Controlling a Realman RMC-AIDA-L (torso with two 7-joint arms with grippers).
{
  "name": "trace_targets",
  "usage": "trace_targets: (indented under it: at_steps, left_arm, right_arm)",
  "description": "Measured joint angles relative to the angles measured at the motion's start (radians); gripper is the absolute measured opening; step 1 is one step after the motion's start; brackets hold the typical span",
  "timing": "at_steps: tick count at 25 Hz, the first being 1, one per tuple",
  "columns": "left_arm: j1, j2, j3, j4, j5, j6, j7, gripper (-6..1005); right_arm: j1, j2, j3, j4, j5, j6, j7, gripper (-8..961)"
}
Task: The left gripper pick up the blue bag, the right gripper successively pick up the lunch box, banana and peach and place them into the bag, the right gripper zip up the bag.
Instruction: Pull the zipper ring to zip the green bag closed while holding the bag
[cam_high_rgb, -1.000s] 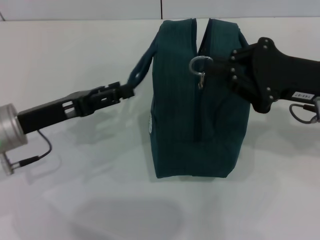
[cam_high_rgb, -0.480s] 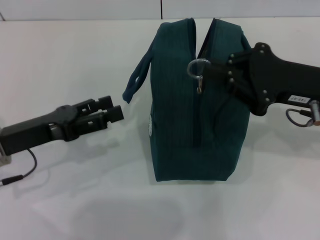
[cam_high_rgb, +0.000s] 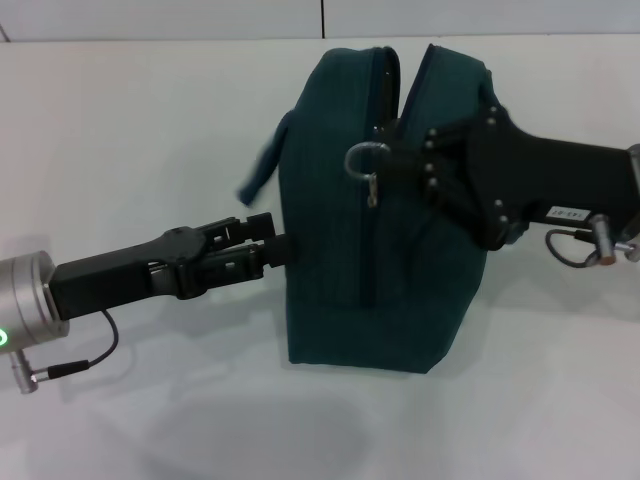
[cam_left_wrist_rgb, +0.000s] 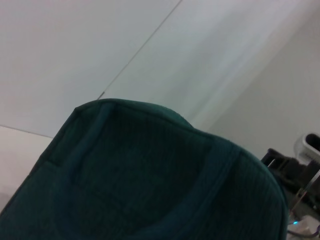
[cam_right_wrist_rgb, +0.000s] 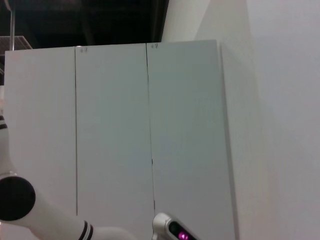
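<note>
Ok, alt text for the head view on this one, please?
A dark teal zip bag stands upright on a white table, its zipper closed except near the top. The right end effector reaches in beside the zipper's ring pull, while the left end effector presses against the bag's left side below its loose handle.

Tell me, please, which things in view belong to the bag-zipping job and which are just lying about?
Job:
- blue bag, standing on the table
- zipper ring
- right end effector, at the zipper ring
- left end effector, against the bag's side

Lying about:
- white table
- wall panels behind
</note>
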Motion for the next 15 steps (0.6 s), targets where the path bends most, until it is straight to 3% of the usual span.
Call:
trace_targets:
  at_steps: [5, 15]
  left_arm:
    - [-0.009, -0.006, 0.000, -0.003, -0.006, 0.014, -0.002, 801]
    - [-0.025, -0.008, -0.006, -0.037, -0.020, 0.017, -0.002, 756]
  right_arm:
    - [0.002, 0.000, -0.058, 0.000, 0.036, 0.028, -0.014, 6]
    - [0.002, 0.000, -0.064, 0.001, 0.039, 0.031, -0.017, 5]
